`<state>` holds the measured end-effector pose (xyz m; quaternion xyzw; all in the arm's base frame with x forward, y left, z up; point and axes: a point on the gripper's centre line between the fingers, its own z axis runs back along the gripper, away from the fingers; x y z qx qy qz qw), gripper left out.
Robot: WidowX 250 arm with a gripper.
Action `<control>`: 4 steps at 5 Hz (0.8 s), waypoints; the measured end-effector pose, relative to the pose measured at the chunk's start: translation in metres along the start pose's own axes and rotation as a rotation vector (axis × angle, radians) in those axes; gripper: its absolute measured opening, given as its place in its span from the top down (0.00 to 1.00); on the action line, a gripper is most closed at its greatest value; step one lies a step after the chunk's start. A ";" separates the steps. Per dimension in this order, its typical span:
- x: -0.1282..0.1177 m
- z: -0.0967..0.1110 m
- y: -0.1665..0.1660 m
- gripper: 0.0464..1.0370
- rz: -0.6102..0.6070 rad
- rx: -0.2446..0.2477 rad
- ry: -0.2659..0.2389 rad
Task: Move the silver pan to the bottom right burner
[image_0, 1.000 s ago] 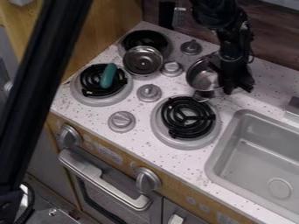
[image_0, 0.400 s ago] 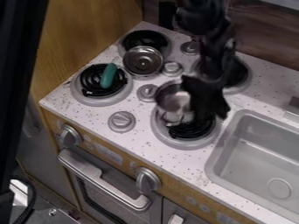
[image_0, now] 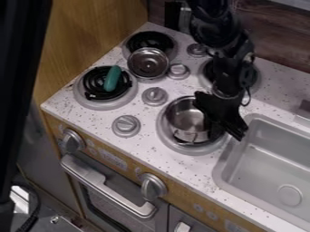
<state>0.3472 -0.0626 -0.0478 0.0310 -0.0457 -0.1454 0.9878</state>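
Observation:
The black gripper [image_0: 223, 124] hangs over the right side of the bottom right burner [image_0: 165, 137], shut on the silver pan [image_0: 185, 117] at its right side. That pan sits upright over the burner's coil, a little toward the back left of the burner ring. The gripper hides its right edge and part of the coil. Whether the pan's base touches the coil, I cannot tell.
Just right of the gripper lies the grey sink [image_0: 249, 156]. A second metal pan [image_0: 147, 63] leans at the back left burner, and a green object [image_0: 112, 78] lies on the front left burner. Knobs [image_0: 155, 96] stand between the burners.
The silver pan has travelled with the gripper from the back right burner toward the front, onto or just over the bottom right burner. The dark bar at the left has shifted left.

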 end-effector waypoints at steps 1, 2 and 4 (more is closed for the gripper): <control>0.003 -0.008 -0.016 0.79 -0.028 -0.035 0.031; 0.006 -0.005 -0.016 0.51 -0.017 -0.027 0.045; 0.009 0.047 0.005 0.04 0.157 0.064 0.055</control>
